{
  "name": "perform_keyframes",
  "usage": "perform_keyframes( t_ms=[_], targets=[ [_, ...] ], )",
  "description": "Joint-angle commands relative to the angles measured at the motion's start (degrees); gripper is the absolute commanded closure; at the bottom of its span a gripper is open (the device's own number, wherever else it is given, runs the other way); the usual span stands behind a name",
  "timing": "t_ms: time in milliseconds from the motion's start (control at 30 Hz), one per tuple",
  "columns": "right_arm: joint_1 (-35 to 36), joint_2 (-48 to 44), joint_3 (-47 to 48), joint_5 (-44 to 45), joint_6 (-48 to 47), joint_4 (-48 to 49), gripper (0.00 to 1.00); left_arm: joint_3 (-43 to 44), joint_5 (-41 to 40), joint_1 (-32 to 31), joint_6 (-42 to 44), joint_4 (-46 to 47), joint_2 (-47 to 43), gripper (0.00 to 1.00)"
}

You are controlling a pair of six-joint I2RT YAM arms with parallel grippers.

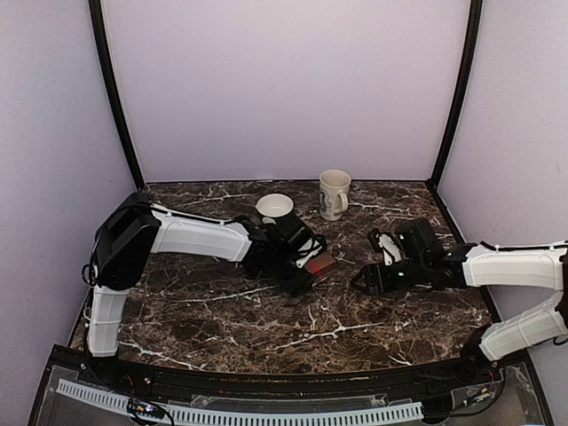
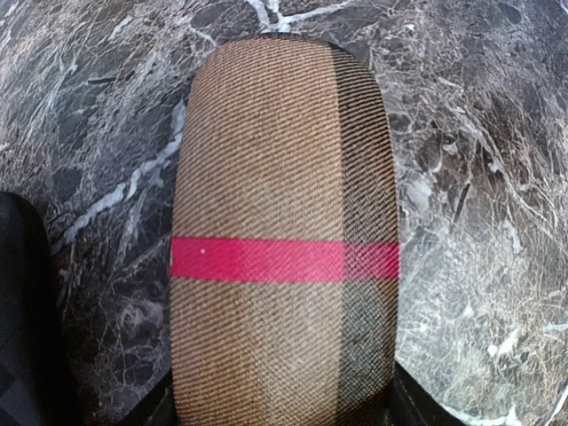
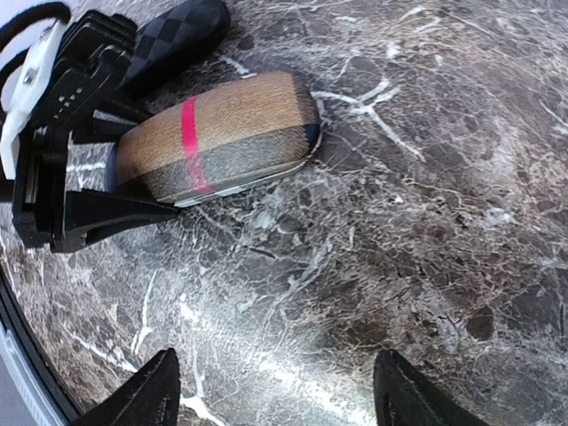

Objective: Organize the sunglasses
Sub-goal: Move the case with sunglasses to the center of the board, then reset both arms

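Left pincer (image 1: pixel 306 271) is hanging low over the middle of the dark marble counter (image 1: pixel 222 328) and is grasping the brown striped case (image 2: pixel 284 222) by one end, with a finger pressing against each long side. The case, crossed by a pink-red band (image 2: pixel 284 260), is pointing away from this pincer toward the other one; whether it is resting on the marble or being held just above it cannot be told. A black checkered case (image 3: pixel 177 35) is lying just beside the left pincer, on the side facing away from the right pincer. A white bowl (image 1: pixel 274 208) is standing close behind the left pincer, toward the back wall. A pale mug (image 1: pixel 335 193) is standing farther back, behind the gap between the two pincers and well apart from both. Right pincer (image 1: pixel 362 282) is hovering near the free end of the brown striped case without touching it. It is released, its jaws spreading wide over bare marble with nothing between them. The sunglasses are not showing in any view, so their place relative to either pincer cannot be told.
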Motion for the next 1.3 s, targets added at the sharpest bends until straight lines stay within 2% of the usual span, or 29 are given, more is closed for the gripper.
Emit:
perform_keyframes(
  t_ms=[0,100,133,233,500,733,867,1100,1267],
  targets=[
    [-0.78,-1.01,2.2,3.14,0.11,-0.8,0.21,0.54,0.69,0.45,-1.42,-0.34,-1.16,0.48],
    [-0.79,-1.2,3.05,4.76,-0.32,-2.08,0.14,0.76,0.37,0.44,-2.11,-1.24,-1.73,0.27],
    [-0.81,-1.36,3.47,5.56,-0.6,-2.73,0.12,0.55,-0.13,0.44,-2.38,-1.29,-2.24,0.23],
    [-0.89,-2.24,4.97,8.59,-1.65,-4.85,0.0,-0.84,-1.49,0.49,-2.88,-0.68,-5.13,0.17],
    [-0.96,-3.66,10.62,18.36,-2.74,-11.18,0.0,-11.12,-5.15,0.93,-5.41,5.49,-18.21,0.02],
    [-1.13,-4.08,16.48,30.07,1.63,-15.62,0.0,-26.81,-5.35,7.78,-11.68,10.57,-34.99,0.01],
    [-1.14,-2.43,22.12,34.71,-0.18,-19.53,0.0,-36.22,-12.26,13.05,-14.94,13.39,-46.72,0.01],
    [-1.15,-6.89,21.58,41.23,-4.14,-14.15,0.0,-45.66,-21.23,18.89,-13.62,15.55,-63.52,0.01],
    [-1.15,-11.28,19.57,44.91,-6.29,-11.93,0.0,-51.66,-18.7,19.34,-10.82,22.18,-74.32,0.01]
  ],
)
